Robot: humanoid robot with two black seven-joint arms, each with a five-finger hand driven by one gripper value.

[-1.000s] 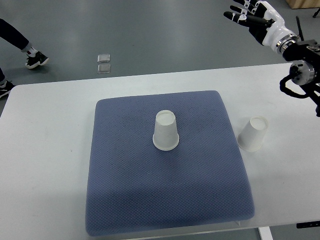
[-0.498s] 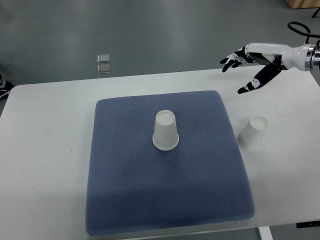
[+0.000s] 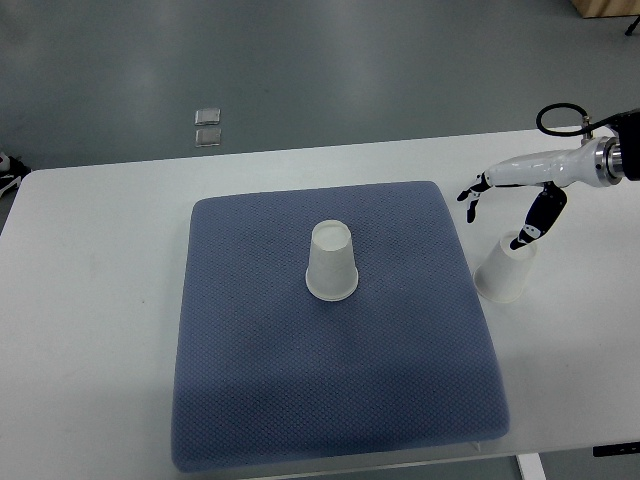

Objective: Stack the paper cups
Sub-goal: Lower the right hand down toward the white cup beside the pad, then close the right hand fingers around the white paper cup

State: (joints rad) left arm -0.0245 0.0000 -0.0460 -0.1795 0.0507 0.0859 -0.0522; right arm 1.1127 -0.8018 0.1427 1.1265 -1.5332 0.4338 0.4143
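Where it hung high before, right hand [image 3: 512, 195] now over paper cup [image 3: 506, 268].

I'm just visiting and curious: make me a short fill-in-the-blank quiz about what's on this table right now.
1. The cup on the mat stands ____ side up.
2. The cup off the mat rests on the white ____.
3. The ____ hand hovers over that cup, fingers spread.
4. There are ____ cups in all.

Missing words: bottom; table; right; two

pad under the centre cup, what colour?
Dark blue-grey with a fine dotted weave, pad, top view.
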